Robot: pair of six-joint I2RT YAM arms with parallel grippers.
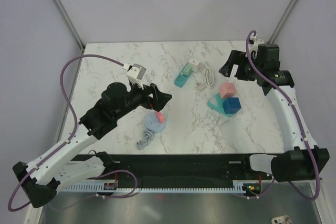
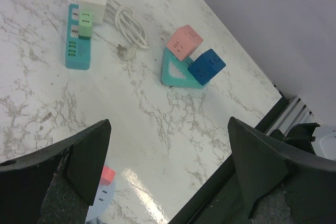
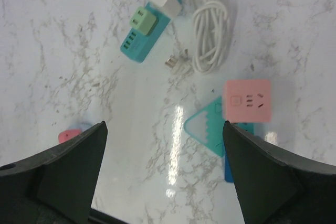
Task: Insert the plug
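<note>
With both jaws wide open and empty, the loose plug [image 3: 176,61] beside the teal strip [image 3: 132,50], gripped askew, could jam.

**Open jaws over a marble table**

The left gripper [image 2: 168,169] hangs with its jaws wide apart above the marble table [image 2: 42,103]. A pink plug [image 2: 107,174] shows just beside one finger. Farther off lie a teal power strip [image 2: 77,51] carrying a white adapter [image 2: 92,1] and a green adapter [image 2: 84,23], a coiled white cable [image 2: 128,24], and a pink cube socket [image 2: 184,41] and a blue cube socket [image 2: 207,66] on a teal triangular base [image 2: 173,74].

Glossy marble-patterned table [image 3: 63,35] (glare streaks), smooth matt plastic pink cube [image 3: 247,100].
</note>
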